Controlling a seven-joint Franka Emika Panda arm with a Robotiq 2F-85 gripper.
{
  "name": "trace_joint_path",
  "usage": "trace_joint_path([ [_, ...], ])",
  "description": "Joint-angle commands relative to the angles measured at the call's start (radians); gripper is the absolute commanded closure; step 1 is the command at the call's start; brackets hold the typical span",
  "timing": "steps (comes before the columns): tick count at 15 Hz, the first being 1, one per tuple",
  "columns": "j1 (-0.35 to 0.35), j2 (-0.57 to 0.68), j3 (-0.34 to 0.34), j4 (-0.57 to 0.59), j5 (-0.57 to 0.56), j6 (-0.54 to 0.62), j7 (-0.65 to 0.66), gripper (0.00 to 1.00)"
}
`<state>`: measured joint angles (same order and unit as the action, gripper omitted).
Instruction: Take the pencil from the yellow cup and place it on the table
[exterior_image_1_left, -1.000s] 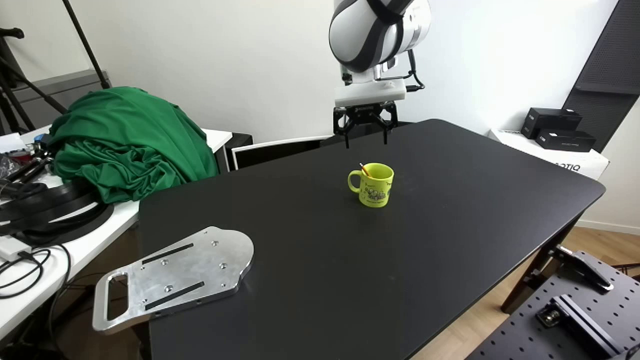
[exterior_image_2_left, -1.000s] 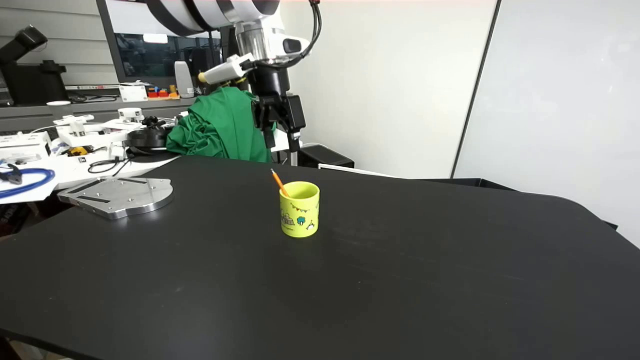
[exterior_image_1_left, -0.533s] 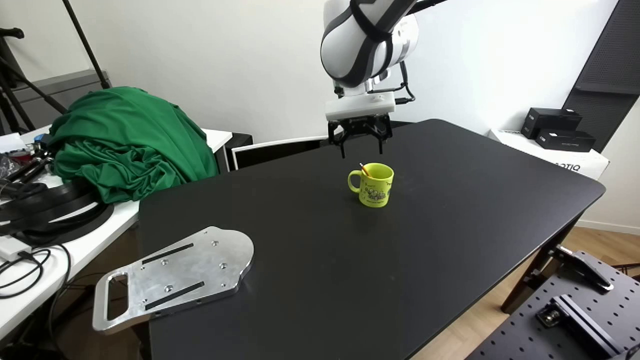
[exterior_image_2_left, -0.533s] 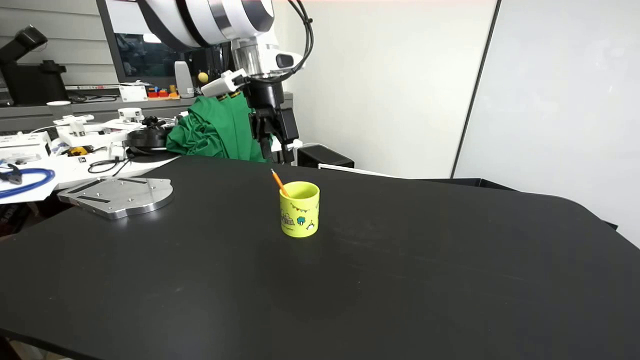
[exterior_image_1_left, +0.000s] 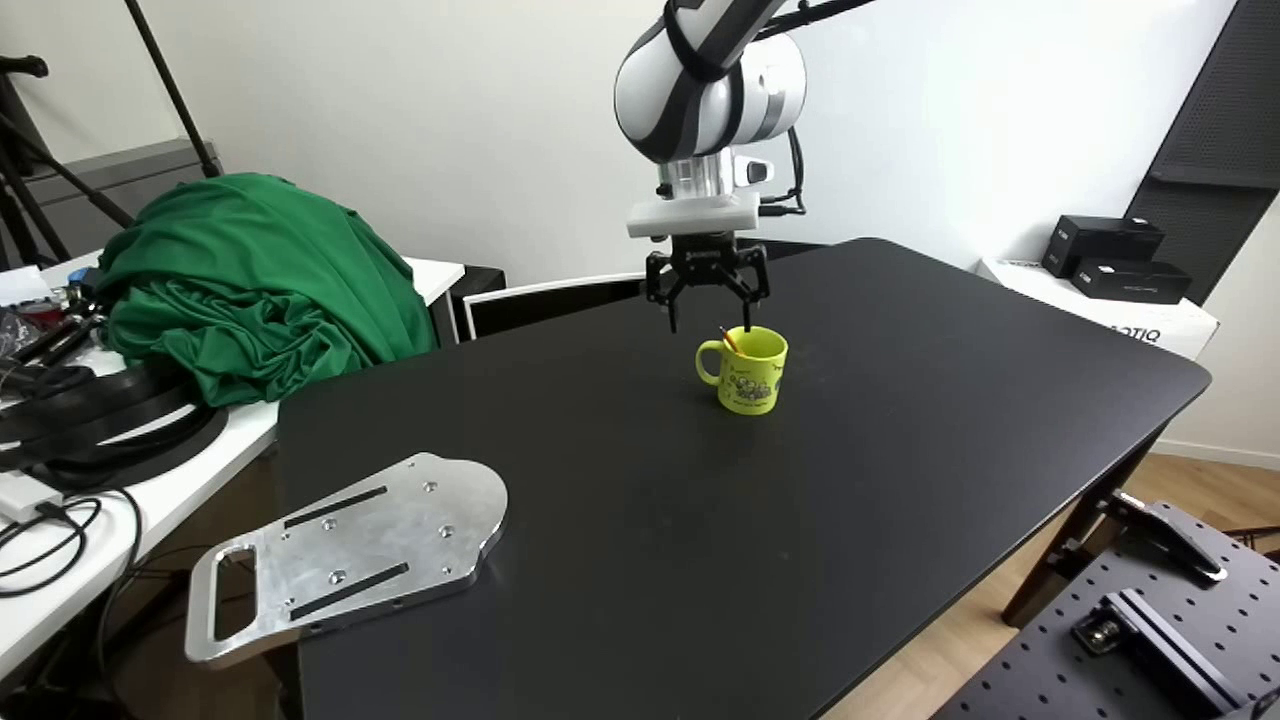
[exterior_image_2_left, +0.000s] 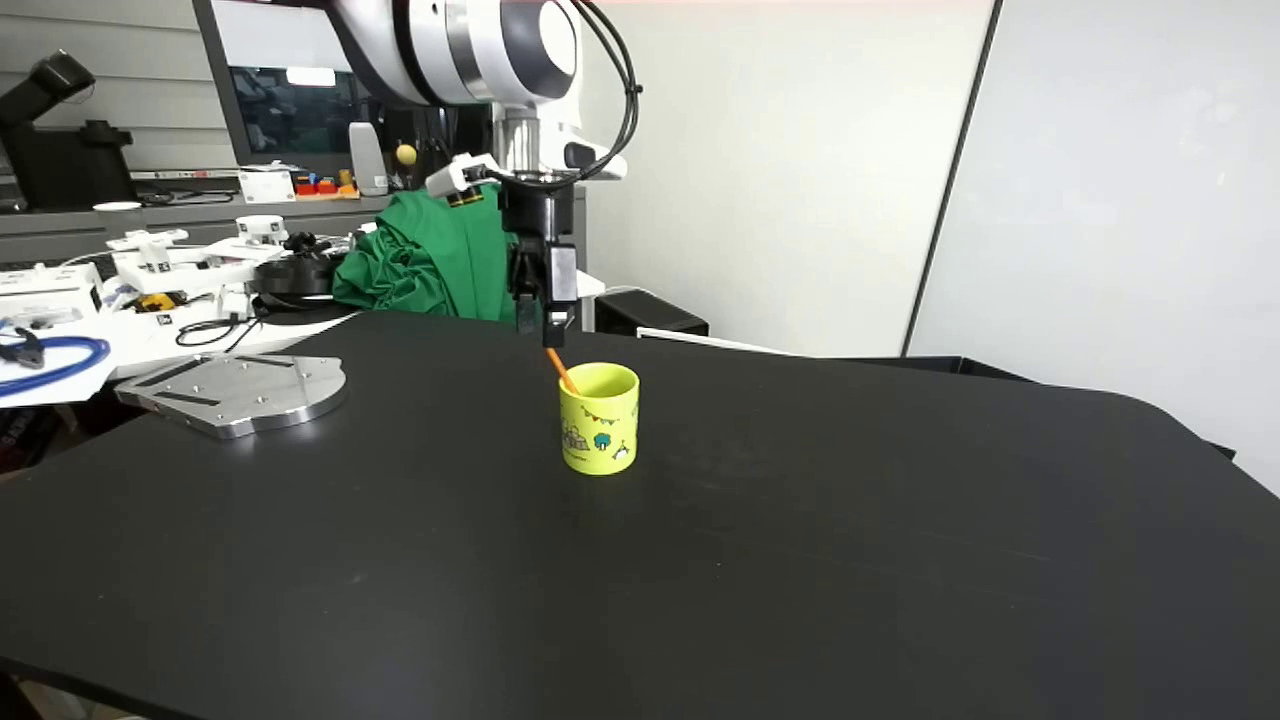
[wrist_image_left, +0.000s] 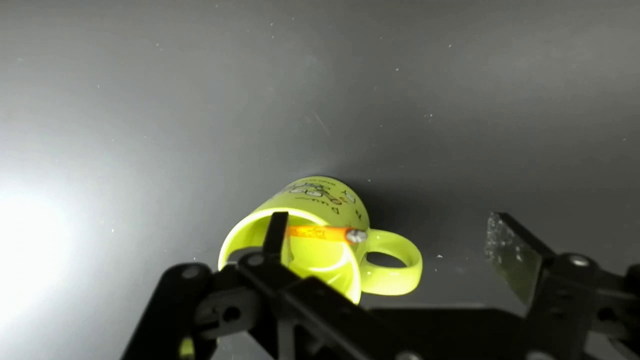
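Observation:
The yellow cup (exterior_image_1_left: 752, 388) stands upright on the black table (exterior_image_1_left: 600, 580); it also shows in an exterior view (exterior_image_2_left: 600, 435) and the wrist view (wrist_image_left: 330, 200). An orange pencil (exterior_image_2_left: 562, 372) leans out of it, its tip on the handle side; it shows in the wrist view too (wrist_image_left: 320, 233). My gripper (exterior_image_1_left: 710, 328) is open and empty, pointing down just above the cup. In the wrist view (wrist_image_left: 392, 237) one finger overlaps the cup's mouth and hides part of the pencil; the other finger is beyond the handle. The pencil tip lies between the fingers in that view.
A silver metal plate (exterior_image_1_left: 400, 530) lies at the table's edge, also visible in an exterior view (exterior_image_2_left: 240, 392). A green cloth (exterior_image_1_left: 260, 285) and clutter cover a white desk beside the table. Black boxes (exterior_image_1_left: 1130, 275) sit on a white box past another edge.
My gripper has come down toward the cup and shifted sideways, left in an exterior view, and it now hangs more upright. It stayed open. The cup and pencil have not moved.

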<state>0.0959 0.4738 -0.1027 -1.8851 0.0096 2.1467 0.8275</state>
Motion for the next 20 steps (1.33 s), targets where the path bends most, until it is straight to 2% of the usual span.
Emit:
trace_joint_path([
  [1, -0.026, 0.063, 0.011, 0.097, 0.072, -0.072, 0.024, 0.00],
  [8, -0.083, 0.123, 0.019, 0.178, 0.238, -0.141, 0.009, 0.00],
  [16, -0.111, 0.148, 0.010, 0.201, 0.285, -0.216, 0.010, 0.00],
  [17, -0.111, 0.148, 0.008, 0.200, 0.285, -0.220, 0.016, 0.25],
  [18, -0.110, 0.148, 0.006, 0.200, 0.281, -0.224, 0.021, 0.26],
  [20, -0.106, 0.144, 0.002, 0.198, 0.274, -0.228, 0.026, 0.40],
])
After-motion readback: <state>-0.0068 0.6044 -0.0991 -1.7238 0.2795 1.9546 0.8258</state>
